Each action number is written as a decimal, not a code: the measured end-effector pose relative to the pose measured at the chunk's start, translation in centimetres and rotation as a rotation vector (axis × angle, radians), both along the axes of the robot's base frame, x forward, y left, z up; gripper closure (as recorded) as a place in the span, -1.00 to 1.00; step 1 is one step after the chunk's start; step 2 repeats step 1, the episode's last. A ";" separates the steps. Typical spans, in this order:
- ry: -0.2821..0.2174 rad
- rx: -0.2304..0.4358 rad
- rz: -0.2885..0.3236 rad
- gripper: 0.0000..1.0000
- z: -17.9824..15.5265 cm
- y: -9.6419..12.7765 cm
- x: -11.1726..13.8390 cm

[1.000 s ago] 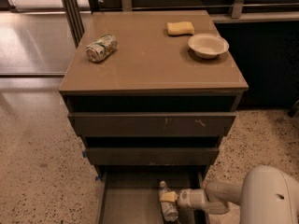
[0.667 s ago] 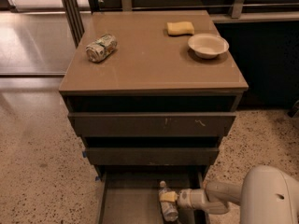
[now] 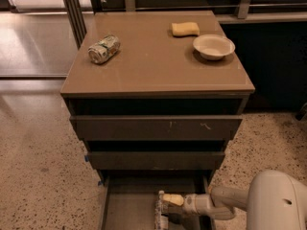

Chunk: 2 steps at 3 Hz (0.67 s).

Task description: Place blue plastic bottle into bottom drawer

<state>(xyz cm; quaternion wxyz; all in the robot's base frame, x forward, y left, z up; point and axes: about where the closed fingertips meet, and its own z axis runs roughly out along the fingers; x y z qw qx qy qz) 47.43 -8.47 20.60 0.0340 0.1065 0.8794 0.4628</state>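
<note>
Fingers (image 3: 173, 200) look open beside the blue plastic bottle (image 3: 159, 213), one pale pad near its side just under the white cap; I read that as a finished release, though the far pad is hidden behind the bottle. My gripper (image 3: 166, 203) reaches in from the right, low over the bottom drawer (image 3: 127, 209), which stands pulled out; the bottle lies loose just left of the pads, inside the drawer's side walls, and whether its base touches the floor I cannot tell. Against the view a second ago the fingers have opened and the bottle has shifted left; arm and drawer sit as they did, so I judge the carry is over and the release is done. Letting go has left the bottle loose, but the walls should keep it in. Above the fingers, the middle drawer (image 3: 156, 160) and top drawer (image 3: 156, 127) are shut; farther up and back on the cabinet top (image 3: 153, 71) lie a crushed can (image 3: 104, 49) to the left, a bowl (image 3: 214, 46) to the right, and a yellow sponge (image 3: 185, 28) beyond.
</note>
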 end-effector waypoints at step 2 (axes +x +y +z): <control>0.000 0.000 0.000 -1.00 0.0 0.0 0.0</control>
